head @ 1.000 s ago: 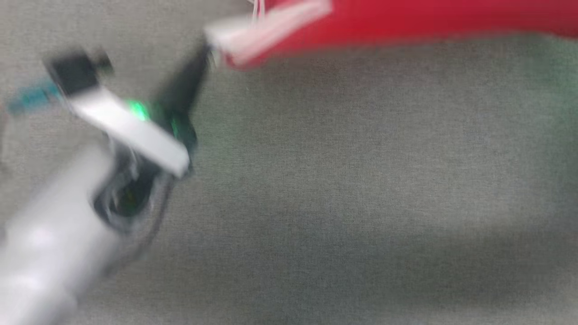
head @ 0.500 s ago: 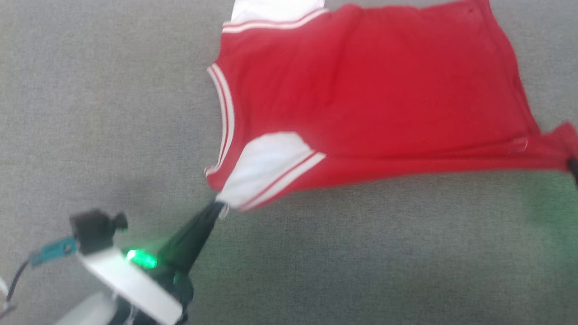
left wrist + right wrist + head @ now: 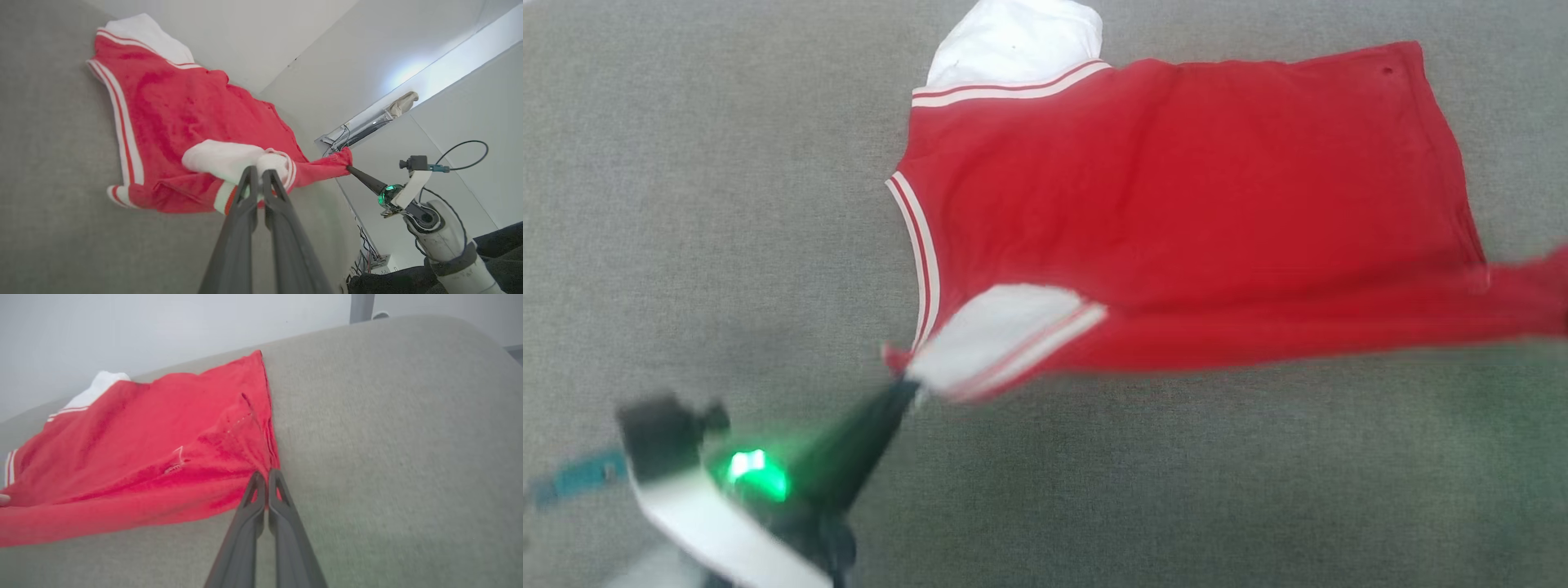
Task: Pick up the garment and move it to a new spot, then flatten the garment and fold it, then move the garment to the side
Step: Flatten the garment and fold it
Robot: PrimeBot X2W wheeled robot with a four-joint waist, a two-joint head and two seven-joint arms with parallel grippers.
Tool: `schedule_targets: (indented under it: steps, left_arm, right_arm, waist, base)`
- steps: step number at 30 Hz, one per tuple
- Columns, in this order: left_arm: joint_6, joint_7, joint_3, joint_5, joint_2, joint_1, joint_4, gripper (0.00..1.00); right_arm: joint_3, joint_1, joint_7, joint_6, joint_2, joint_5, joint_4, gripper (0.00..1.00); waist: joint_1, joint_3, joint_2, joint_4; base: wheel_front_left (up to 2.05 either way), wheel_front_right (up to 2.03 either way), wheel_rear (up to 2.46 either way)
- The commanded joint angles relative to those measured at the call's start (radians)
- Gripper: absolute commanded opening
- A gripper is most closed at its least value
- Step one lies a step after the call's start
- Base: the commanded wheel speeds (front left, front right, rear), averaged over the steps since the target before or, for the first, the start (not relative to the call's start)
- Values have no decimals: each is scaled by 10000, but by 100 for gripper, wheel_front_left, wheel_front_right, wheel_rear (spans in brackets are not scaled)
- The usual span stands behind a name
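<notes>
The jersey looks light, soft and limp, likely to sag wherever unsupported; corners and trimmed edges offer the surest hold; the left gripper is pinched on the white-lined shoulder strap, the right gripper on a hem corner; the near edge stretches between them, the rest lies on the grey fabric surface; its long axis runs left to right, shoulders leftward.

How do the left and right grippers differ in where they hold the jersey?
The left gripper pinches a white, stripe-trimmed part of the jersey; the right gripper pinches a plain red corner. The left gripper holds bunched cloth, the right gripper a thin edge. Both are shut on it.
</notes>
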Motion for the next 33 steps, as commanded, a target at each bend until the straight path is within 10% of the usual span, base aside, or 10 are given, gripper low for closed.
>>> schedule_targets:
  steps: [1,24,27,28,30,31,33]
  left_arm:
    - [16,107,-69,-106,-40,-590,140,0]
    - [19,-7,-1857,-725,-1388,-4936,5178,0]
    - [26,-23,-2206,-479,-1227,-5119,5574,43]
    - [26,-37,-2309,-350,-1143,-5212,5627,100]
    - [26,-50,-2390,-245,-1053,-5314,5631,100]
    - [25,-62,-2440,-140,-945,-5442,5584,100]
    - [14,-73,-2552,6,-657,-5680,5496,100]
  right_arm:
    - [-22,-483,60,0,-1,-1,93,0]
    - [2052,-3932,-706,0,-561,-487,4170,0]
    - [2317,-3949,-978,2,-608,-418,4303,0]
    - [2355,-3958,-1132,2,-618,-402,4312,33]
    - [2402,-3939,-1263,2,-652,-397,4320,50]
    - [2443,-3893,-1385,2,-704,-416,4309,100]
    - [2447,-3786,-1601,2,-746,-421,4278,100]
  waist:
    - [-1,31,0,7]
    - [-1,1412,0,-2]
    - [-1,1302,0,-36]
    - [-1,1226,0,-49]
    - [-1,1143,0,-57]
    - [-1,1051,0,-61]
    - [-1,828,0,-63]
  base:
    - [0,0,0]
    - [0,0,0]
    - [0,0,0]
    - [0,0,0]
    - [0,0,0]
    - [0,0,0]
    - [0,0,0]
